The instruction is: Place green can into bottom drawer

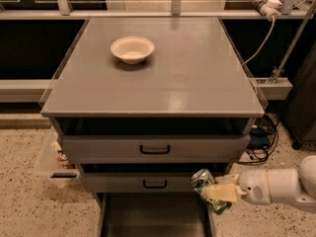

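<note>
The green can point(205, 180) is a small dented can with a silver end, held in my gripper point(217, 193) at the lower right. The gripper's cream fingers are shut on the can, which tilts to the left. It hangs in front of the right end of the second drawer front, above the right side wall of the bottom drawer point(153, 218). The bottom drawer is pulled out, a dark grey shallow tray at the bottom edge of the view. My white arm point(281, 184) comes in from the right.
A beige bowl point(132, 49) sits on the grey cabinet top point(187, 78). Two upper drawers with black handles point(154, 149) are slightly open. A clear bin point(54, 159) hangs at the cabinet's left. Cables and a power strip point(264, 1) lie to the right.
</note>
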`<action>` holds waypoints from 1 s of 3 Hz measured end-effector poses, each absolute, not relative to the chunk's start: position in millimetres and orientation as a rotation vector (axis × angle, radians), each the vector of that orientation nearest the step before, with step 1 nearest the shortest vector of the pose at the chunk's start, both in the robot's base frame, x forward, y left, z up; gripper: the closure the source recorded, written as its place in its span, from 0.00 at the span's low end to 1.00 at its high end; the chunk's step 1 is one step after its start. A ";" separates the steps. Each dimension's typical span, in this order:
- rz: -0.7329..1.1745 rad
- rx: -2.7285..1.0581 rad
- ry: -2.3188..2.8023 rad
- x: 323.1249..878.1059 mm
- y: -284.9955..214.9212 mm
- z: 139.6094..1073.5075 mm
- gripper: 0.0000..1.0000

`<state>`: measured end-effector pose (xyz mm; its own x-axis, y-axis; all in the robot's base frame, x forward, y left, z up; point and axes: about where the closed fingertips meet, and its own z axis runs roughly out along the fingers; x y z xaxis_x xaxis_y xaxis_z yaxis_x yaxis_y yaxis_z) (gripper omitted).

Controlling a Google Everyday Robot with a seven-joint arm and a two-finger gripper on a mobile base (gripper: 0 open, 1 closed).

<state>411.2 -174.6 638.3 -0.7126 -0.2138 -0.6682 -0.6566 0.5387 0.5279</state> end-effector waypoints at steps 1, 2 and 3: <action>1.132 -0.610 2.237 417.5 -169.5 574.5 1.00; 1.165 -0.580 2.240 416.5 -165.2 553.2 1.00; 1.170 -0.528 2.250 419.2 -166.2 539.4 1.00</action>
